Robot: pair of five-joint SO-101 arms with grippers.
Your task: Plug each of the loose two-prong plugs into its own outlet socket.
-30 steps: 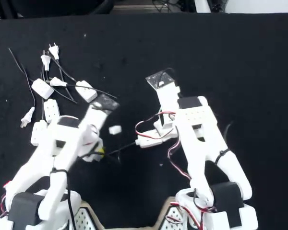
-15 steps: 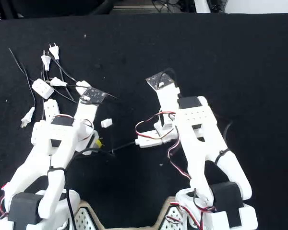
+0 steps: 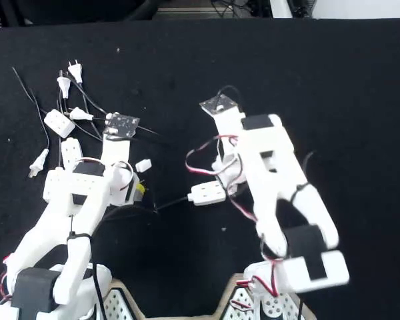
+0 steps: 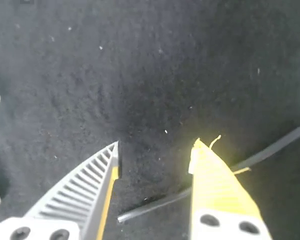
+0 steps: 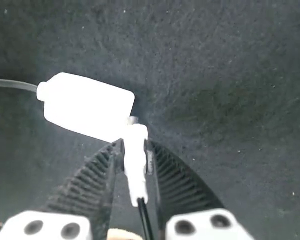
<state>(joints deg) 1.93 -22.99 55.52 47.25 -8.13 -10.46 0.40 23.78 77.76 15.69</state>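
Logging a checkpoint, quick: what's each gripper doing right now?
Left gripper: open, holding nothing.
Right gripper: closed on white plug at a socket.

Left gripper (image 4: 155,150) is hanging low, tips down, jaws standing apart. Right gripper (image 5: 135,145) is pinching a plug (image 5: 136,165) tight. Left arm (image 3: 73,200) and right arm (image 3: 273,173) are both leaning forward.

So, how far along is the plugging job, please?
Done: nothing I can confirm. In hand: the right claw grips a white plug at a white socket, a prong showing. To do: loose plugs lie near spare sockets; the left claw is open.
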